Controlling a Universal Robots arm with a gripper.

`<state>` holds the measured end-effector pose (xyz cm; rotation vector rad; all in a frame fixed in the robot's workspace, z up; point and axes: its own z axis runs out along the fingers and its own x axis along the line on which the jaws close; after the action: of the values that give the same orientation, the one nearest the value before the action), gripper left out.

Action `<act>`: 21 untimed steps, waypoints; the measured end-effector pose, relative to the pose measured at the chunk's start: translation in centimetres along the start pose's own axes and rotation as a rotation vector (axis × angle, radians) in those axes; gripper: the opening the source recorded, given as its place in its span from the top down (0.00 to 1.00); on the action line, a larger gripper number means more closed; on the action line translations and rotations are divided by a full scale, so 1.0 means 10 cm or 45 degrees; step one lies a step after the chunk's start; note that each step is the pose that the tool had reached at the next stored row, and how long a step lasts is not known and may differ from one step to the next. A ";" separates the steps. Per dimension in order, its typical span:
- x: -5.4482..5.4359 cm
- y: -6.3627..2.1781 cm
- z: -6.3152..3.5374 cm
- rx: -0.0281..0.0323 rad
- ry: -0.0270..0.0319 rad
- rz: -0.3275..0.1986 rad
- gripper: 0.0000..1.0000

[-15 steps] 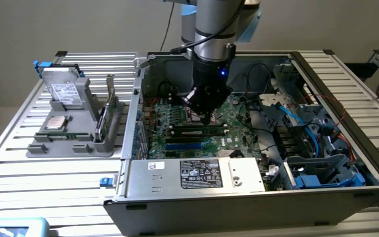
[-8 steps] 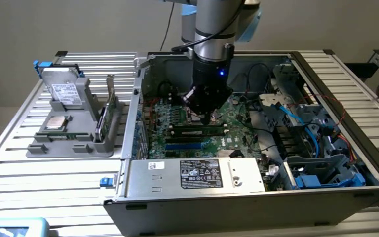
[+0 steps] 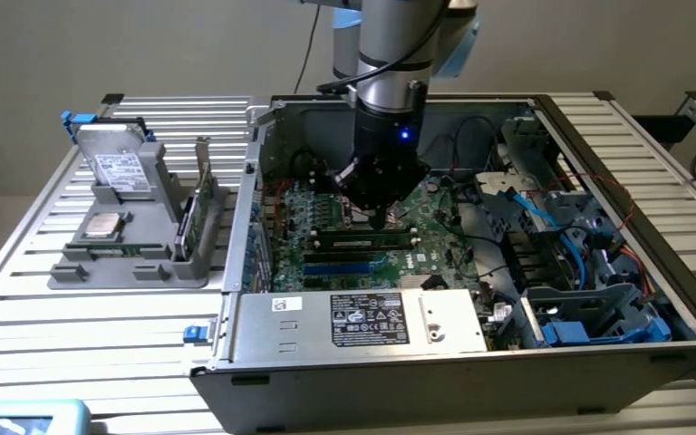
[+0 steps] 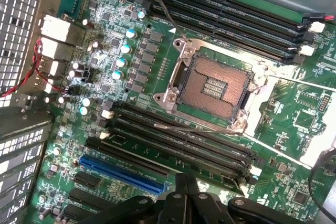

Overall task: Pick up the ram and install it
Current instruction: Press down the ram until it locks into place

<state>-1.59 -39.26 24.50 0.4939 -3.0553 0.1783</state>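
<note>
Hovering inside the open computer case (image 3: 638,272), the gripper (image 3: 379,213) is clenched with nothing visibly held. The ram (image 3: 366,242) sits seated in the grey holder on the table, left of the case.

My arm (image 3: 387,45) is a silver-grey tube with pale blue joint caps; a black cable (image 3: 379,65) loops across it. Below, a black wrist housing (image 3: 387,136) shows a small blue light.
</note>
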 end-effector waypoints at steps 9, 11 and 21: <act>0.00 0.000 0.000 0.0028 0.0013 0.111 0.89; 0.00 0.000 -0.001 0.0026 0.0024 0.134 0.89; 0.00 0.000 0.000 0.0030 -0.0066 0.244 0.89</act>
<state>-1.59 -39.26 24.50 0.2006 -3.1048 0.1870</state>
